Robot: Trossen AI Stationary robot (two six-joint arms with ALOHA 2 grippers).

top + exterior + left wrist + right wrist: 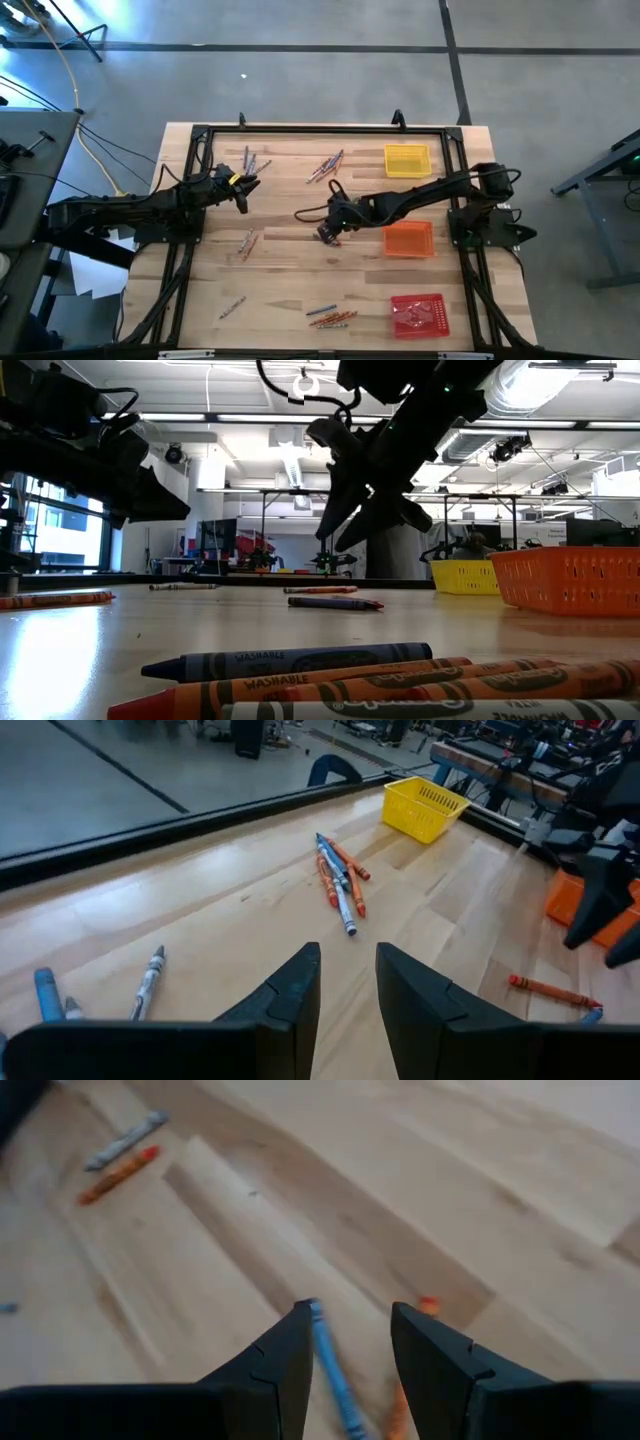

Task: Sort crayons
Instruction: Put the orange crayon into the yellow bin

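While most thin wax crayons (330,317) lie scattered in clusters across the wooden counter (280,280), sorting looks barely begun. Right end effector (345,1342) hovers mid-counter, open astride a blue crayon (330,1360), nothing gripped. Left end effector (347,982) waits far-left, parted, empty.

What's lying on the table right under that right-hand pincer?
Under the open right pincer lies a blue crayon on the bare wooden table, with an orange crayon beside it. Between the pincer's dark fingers the near ends of both run out of view, so their full length stays hidden.
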